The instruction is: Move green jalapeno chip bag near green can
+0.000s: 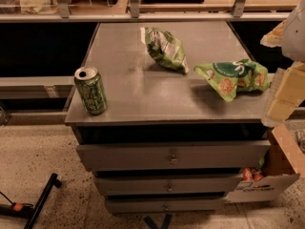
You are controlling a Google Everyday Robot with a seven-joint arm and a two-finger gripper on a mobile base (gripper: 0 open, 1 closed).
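Observation:
The green jalapeno chip bag (165,48) is a crumpled darker-green foil bag with silvery streaks, lying at the back middle of the grey cabinet top (138,94). The green can (90,90) stands upright at the front left corner, silver top with pull tab showing. The bag and can are well apart. My gripper (286,92) shows as pale cream blocks at the right edge of the view, just right of the lime-green bag and far from the jalapeno bag. It holds nothing that I can see.
A brighter lime-green chip bag (232,78) with orange chip pictures lies at the right of the top. The cabinet has three drawers (171,156) below. A cardboard box (279,168) stands at the lower right. A black bar (40,199) lies on the speckled floor at left.

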